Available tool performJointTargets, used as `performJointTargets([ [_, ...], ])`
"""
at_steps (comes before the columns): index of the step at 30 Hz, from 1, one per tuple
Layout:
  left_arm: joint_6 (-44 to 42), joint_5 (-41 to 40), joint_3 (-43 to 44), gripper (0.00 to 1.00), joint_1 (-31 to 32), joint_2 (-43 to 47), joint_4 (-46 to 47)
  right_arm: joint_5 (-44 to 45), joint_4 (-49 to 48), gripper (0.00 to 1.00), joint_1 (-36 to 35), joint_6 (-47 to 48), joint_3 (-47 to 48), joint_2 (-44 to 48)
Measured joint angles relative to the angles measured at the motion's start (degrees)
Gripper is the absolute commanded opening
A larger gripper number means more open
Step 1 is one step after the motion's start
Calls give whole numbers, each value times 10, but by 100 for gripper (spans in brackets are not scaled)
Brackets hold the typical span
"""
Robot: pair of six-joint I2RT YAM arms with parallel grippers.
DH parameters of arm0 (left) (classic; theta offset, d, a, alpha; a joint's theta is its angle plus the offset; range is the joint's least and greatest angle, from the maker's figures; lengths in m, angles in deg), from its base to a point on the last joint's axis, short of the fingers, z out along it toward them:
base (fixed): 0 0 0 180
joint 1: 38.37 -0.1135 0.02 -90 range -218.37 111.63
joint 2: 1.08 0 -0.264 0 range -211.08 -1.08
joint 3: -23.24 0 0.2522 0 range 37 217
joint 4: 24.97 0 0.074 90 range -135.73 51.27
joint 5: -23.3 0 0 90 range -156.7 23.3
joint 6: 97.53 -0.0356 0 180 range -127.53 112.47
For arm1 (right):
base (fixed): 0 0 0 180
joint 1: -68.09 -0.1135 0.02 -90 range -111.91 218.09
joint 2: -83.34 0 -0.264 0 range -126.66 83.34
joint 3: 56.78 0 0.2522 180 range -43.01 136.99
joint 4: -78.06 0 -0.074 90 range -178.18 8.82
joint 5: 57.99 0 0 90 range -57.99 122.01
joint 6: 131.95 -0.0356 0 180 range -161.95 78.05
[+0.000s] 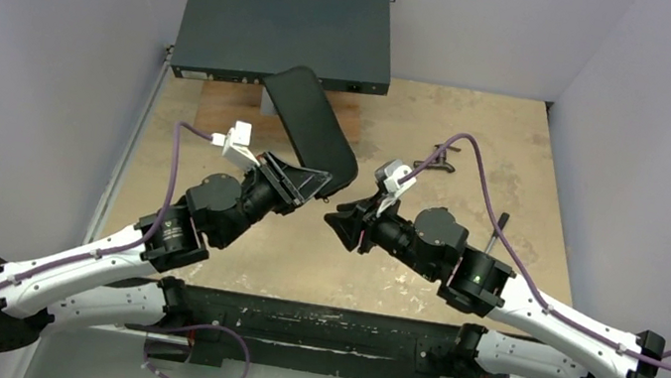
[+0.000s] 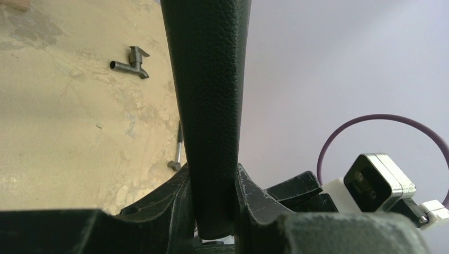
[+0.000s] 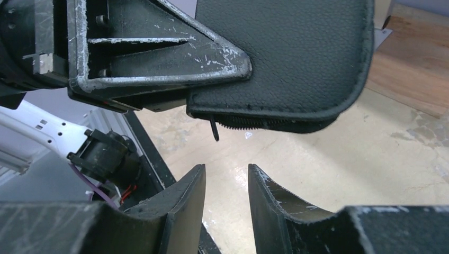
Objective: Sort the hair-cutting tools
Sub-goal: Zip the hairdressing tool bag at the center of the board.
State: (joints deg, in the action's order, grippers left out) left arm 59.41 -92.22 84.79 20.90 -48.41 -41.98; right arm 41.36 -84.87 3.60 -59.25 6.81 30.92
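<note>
A: Left gripper (image 2: 212,182) — what is it doing?

B: It is clamping one end of a black zip case (image 2: 206,79), with its jaws closed against both faces. The case is sticking out away from the wrist and is being held up off the table (image 1: 481,131).

A: Right gripper (image 3: 226,172)?

B: Its jaws are standing partly apart and gripping nothing. It is hovering just beneath the case's zipped edge, facing the left gripper. The zip pull (image 3: 213,128) is hanging above the gap, touching neither finger.

A: Hair-cutting tools?

B: They are not showing in any view — cannot tell where they are lying.

A: Other items?

B: A dark T-shaped fitting (image 2: 131,64) and a small hammer (image 2: 179,151) are lying on the right half of the table, apart from each other. A dark flat box (image 1: 286,26) is sitting at the far edge, partly over a wooden board (image 1: 222,112).
</note>
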Motion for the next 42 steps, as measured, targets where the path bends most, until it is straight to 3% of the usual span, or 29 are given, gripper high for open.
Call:
performJointTargets([
  [15, 0, 16, 0, 0, 0, -4, 1, -6, -40, 27, 0, 2, 17, -30],
  [28, 0, 20, 0, 0, 0, -4, 1, -5, -43, 0, 0, -5, 20, -31],
  [42, 0, 18, 0, 0, 0, 0, 1, 17, -36, 0, -2, -8, 27, -31],
])
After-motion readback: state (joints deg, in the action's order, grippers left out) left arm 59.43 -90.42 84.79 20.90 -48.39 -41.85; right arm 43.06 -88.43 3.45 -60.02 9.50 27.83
